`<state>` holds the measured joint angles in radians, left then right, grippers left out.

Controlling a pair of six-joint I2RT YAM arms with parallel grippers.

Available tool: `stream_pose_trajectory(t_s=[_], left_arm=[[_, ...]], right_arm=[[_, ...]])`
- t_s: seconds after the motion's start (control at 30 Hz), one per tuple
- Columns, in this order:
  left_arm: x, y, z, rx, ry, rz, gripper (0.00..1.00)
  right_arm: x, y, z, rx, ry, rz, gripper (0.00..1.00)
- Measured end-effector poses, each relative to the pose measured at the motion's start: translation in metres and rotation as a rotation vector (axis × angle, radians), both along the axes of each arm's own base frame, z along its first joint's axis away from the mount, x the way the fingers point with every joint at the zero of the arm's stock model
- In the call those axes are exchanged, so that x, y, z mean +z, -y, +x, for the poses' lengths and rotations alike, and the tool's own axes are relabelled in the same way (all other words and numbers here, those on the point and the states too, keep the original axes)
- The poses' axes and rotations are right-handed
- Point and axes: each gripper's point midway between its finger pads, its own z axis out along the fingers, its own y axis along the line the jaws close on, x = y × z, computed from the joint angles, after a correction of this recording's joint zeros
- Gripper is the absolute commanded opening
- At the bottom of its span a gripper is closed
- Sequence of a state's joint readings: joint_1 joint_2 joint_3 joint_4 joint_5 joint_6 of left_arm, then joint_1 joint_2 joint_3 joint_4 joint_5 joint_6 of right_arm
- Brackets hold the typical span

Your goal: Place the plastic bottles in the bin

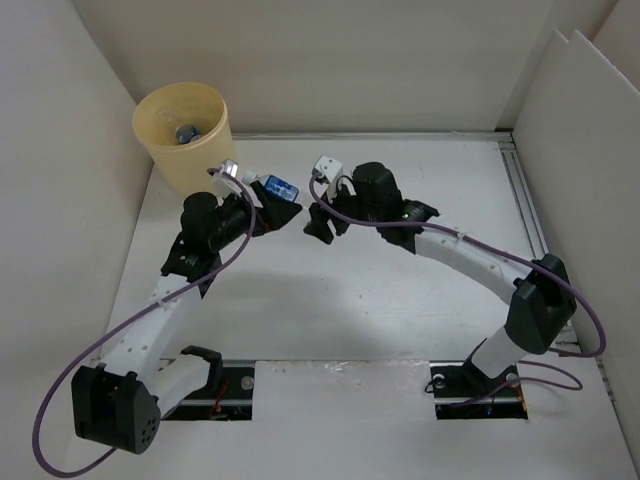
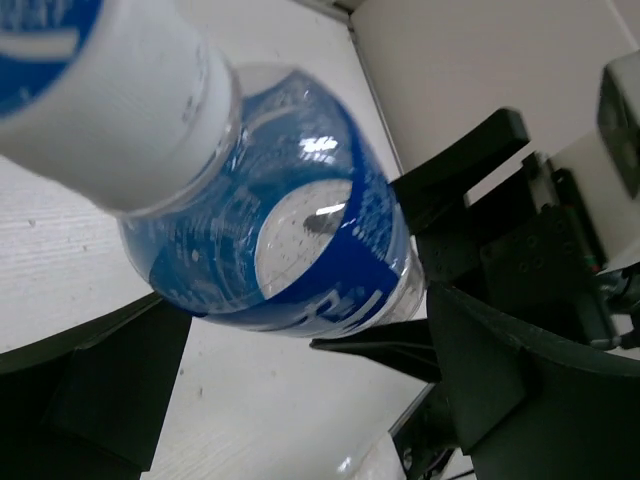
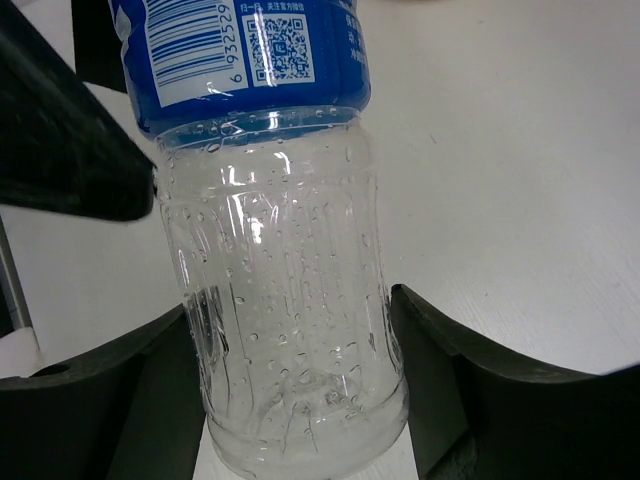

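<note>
**Fig.** Far-left part of the white worktop [image 1: 330, 300]. The small clear plastic bottle with blue label [image 1: 280, 187] and white cap [image 2: 120, 110] appears lifted off the surface. Its cap end points toward the large pale yellow round plastic bin [image 1: 190, 165] in the far-left corner. It is near the bin but not over the rim.

**Grippers.** L gripper [image 2: 308, 300] looks open by the bottle's labelled body. R gripper [image 3: 290, 300] has its fingers flanking the clear base; they look to press it.

**Risks, as judged.**
- (a) If R is still gripping when you close L and swing it toward the bin, the thin wall may twist or pop out of one grip and drop short, onto the worktop by the far edge.
- (b) The droplet-beaded plastic looks slick, so a fast swing could slide it through L's fingers.
- (c) The long bottle, cap leading, may strike the bin's rim if brought in too low and tip the bin.
- (d) R sits close, so the arms may clash.

**Hidden or unclear.**
- R's pad contact lies behind the bottle in the wrist view.
- The cap is cut off at the frame corner.
- The bin holds a bluish bottle-like shape [image 1: 185, 131]; no. of bottles inside can't be told.
</note>
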<state>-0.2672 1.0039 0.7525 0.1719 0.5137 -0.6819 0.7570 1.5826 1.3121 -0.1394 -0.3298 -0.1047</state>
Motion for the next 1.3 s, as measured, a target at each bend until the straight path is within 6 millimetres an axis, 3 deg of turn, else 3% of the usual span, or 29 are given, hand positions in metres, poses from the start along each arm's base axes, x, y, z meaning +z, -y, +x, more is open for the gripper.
stream_pose_trajectory(t_s=[0.27, 0.33, 0.37, 0.4, 0.43, 0.47, 0.57, 0.63, 0.77, 0.83, 0.93, 1.07, 1.17, 1.3], left_arm=[[0.025, -0.006, 0.011, 0.074, 0.074, -0.051, 1.0], [0.027, -0.007, 0.012, 0.086, 0.079, -0.059, 0.89], [0.029, -0.008, 0.012, 0.089, 0.081, -0.065, 0.78], [0.031, -0.008, 0.012, 0.091, 0.085, -0.072, 0.61], [0.035, -0.008, 0.013, 0.098, 0.095, -0.08, 0.29], [0.037, -0.008, 0.012, 0.1, 0.096, -0.093, 0.17], [0.048, -0.006, 0.01, 0.097, 0.113, -0.122, 0.0], [0.046, -0.011, 0.017, 0.136, 0.091, -0.097, 0.0], [0.049, -0.02, 0.049, 0.211, -0.013, -0.037, 0.0], [0.061, -0.046, 0.084, 0.32, -0.021, -0.003, 0.0], [0.094, -0.111, 0.145, 0.507, -0.003, 0.003, 0.0], [0.136, -0.19, 0.205, 0.681, 0.042, -0.017, 0.0], [0.154, -0.229, 0.232, 0.746, 0.069, -0.056, 0.0], [0.148, -0.265, 0.251, 0.833, 0.045, -0.08, 0.0]], right_arm=[[0.009, -0.013, -0.025, 0.022, -0.004, 0.008, 0.0], [0.017, -0.017, -0.034, 0.033, -0.002, 0.024, 0.0], [0.021, -0.018, -0.037, 0.032, -0.001, 0.033, 0.0], [0.024, -0.017, -0.038, 0.03, 0.001, 0.041, 0.0], [0.027, -0.016, -0.039, 0.028, 0.0, 0.044, 0.0], [0.028, -0.017, -0.041, 0.028, 0.0, 0.045, 0.12], [0.031, -0.017, -0.043, 0.024, 0.001, 0.053, 1.0], [0.034, -0.016, -0.043, 0.006, 0.01, 0.056, 1.0], [0.037, -0.001, -0.035, -0.074, 0.05, 0.045, 1.0], [0.028, 0.011, -0.04, -0.094, 0.042, 0.028, 1.0], [0.011, 0.028, -0.056, -0.094, 0.017, 0.0, 1.0], [-0.018, 0.043, -0.074, -0.096, -0.027, -0.022, 1.0], [-0.05, 0.049, -0.09, -0.079, -0.074, -0.071, 1.0], [-0.072, 0.052, -0.103, -0.054, -0.107, -0.113, 1.0]])
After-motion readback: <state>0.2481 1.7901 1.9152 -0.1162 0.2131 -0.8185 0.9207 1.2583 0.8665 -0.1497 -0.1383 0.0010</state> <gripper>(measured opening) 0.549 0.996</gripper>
